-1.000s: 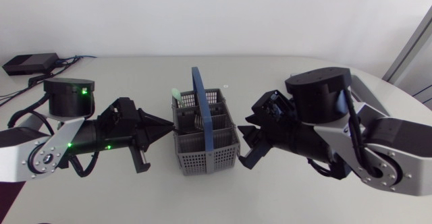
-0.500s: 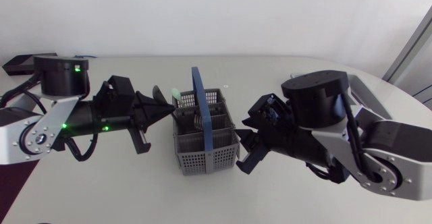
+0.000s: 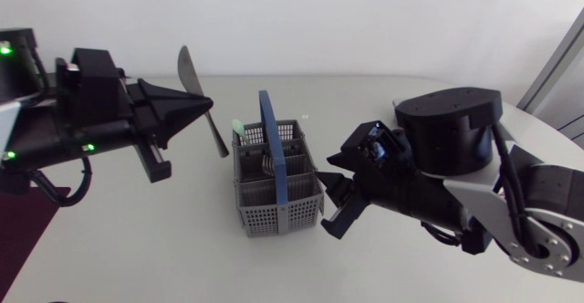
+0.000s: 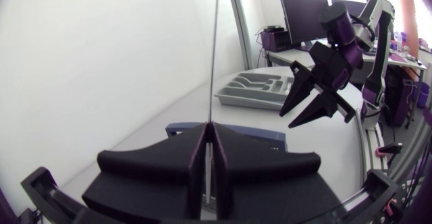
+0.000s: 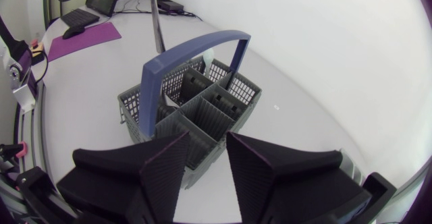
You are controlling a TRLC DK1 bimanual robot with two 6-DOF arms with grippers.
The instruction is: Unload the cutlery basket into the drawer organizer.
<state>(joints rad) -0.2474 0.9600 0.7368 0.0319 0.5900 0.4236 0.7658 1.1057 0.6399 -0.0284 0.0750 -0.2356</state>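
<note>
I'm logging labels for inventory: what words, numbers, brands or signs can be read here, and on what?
None can be read in any view.
On the grey mesh cutlery basket with blue handle: no print shows.
On the steel table knife held in the left gripper: no marking shows.
On the grey drawer organizer: none visible.
On the right gripper and its black fingers: none.

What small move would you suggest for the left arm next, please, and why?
Probably carry the knife across toward the drawer organizer: the left gripper has its jaws shut on it, and it hangs outside the basket.
</note>
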